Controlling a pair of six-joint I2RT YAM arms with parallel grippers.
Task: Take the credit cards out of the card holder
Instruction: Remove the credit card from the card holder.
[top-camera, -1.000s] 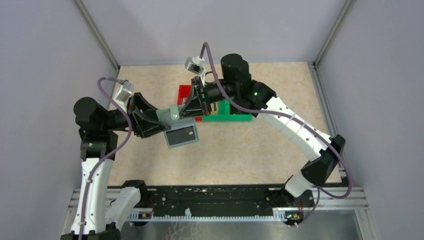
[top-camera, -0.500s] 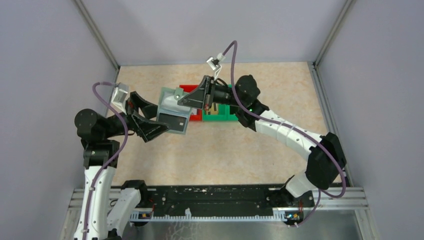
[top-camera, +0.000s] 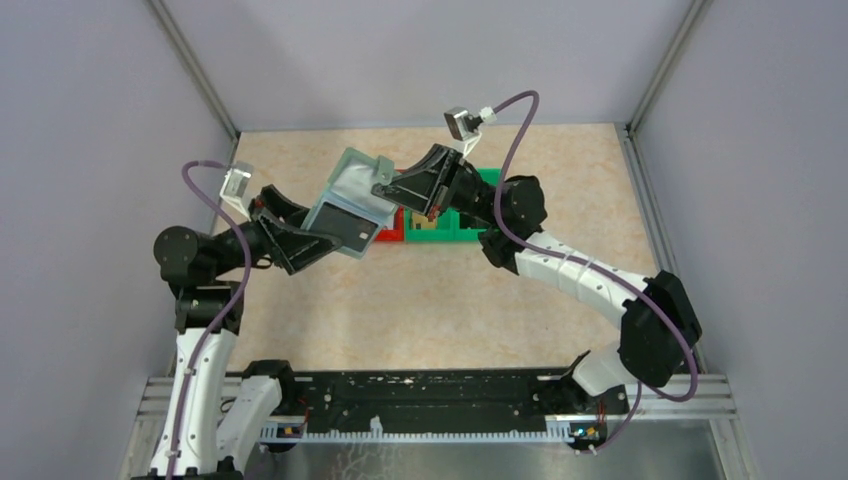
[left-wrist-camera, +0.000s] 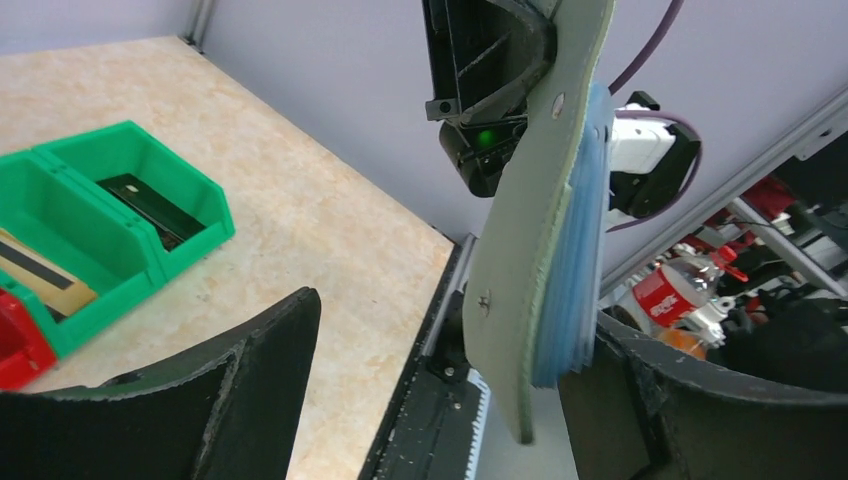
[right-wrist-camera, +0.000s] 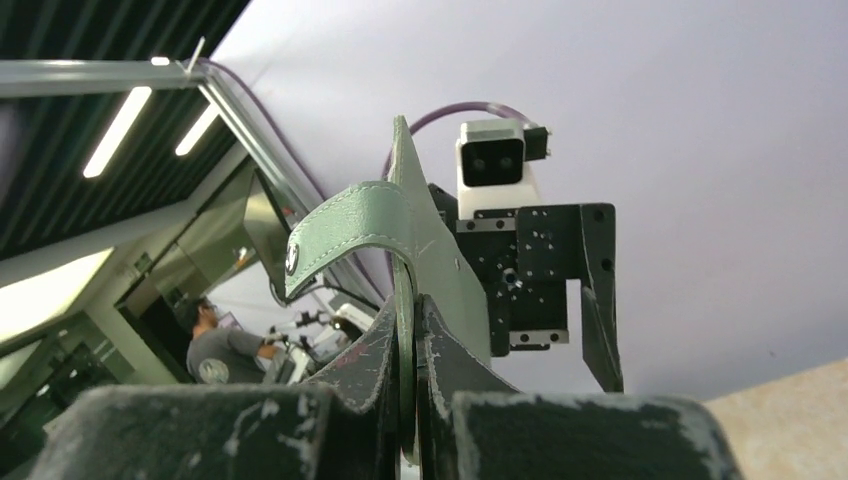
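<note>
1. My right gripper (right-wrist-camera: 408, 330) pinches the holder (top-camera: 350, 195) tight, up in the air near the back edge.
2. My left gripper (left-wrist-camera: 455, 320) is wide open around its lower end.
3. A dark card (top-camera: 350, 232) shows inside.

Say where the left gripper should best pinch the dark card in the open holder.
Likely the dark card by its thin edge nearest the left gripper, coming from the lower left. The card holder hangs open from the right gripper, card flat in its lower panel, so that edge faces the open fingers.
</note>
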